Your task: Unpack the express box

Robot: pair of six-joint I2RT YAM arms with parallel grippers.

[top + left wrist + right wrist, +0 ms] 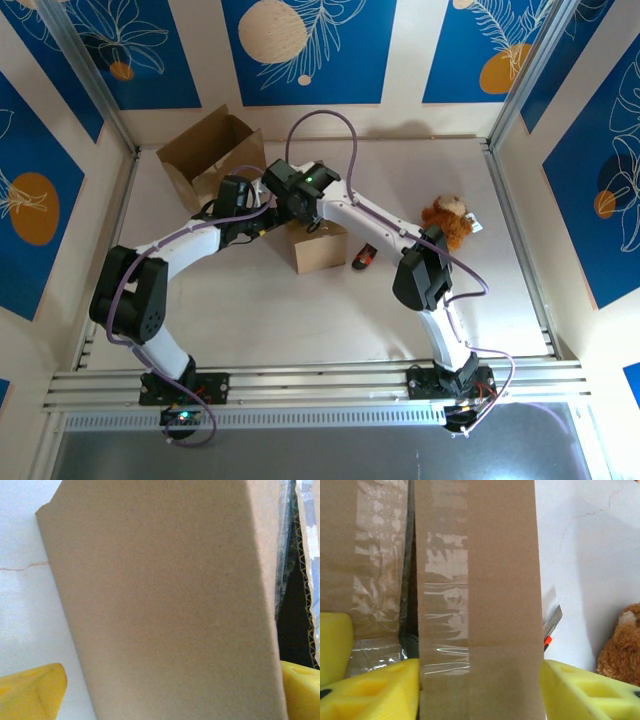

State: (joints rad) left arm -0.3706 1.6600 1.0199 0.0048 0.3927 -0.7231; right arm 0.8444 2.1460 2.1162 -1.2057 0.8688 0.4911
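At 10 o'clock on the counter [300, 330] sits a big open box [205, 160]. The left arm [185, 240] is near it and can bump it if it swings that way. The left jaws stand wide apart, one on each side of a brown cardboard part of the express box [322, 250], and they do not hold it. That is a worry, because if nothing holds the box down, it can lift or slide when the other arm pulls. The express box is in the middle of the counter, under both arms. The right arm [365, 215] reaches over it from 3 o'clock. The right jaws sit on the two sides of one top flap [480, 580], very close to it, but I cannot tell if they squeeze it. The tape [445, 565] is split, with a dark gap at 9 o'clock of the flap. If the grip is weak, the jaws may slip off, or the sticky tape may tear the flap. A knife [365, 259] lies just beside the box at 3 o'clock, and a sliding box can push it. A furry toy [448, 218] sits at 2 o'clock, well apart.
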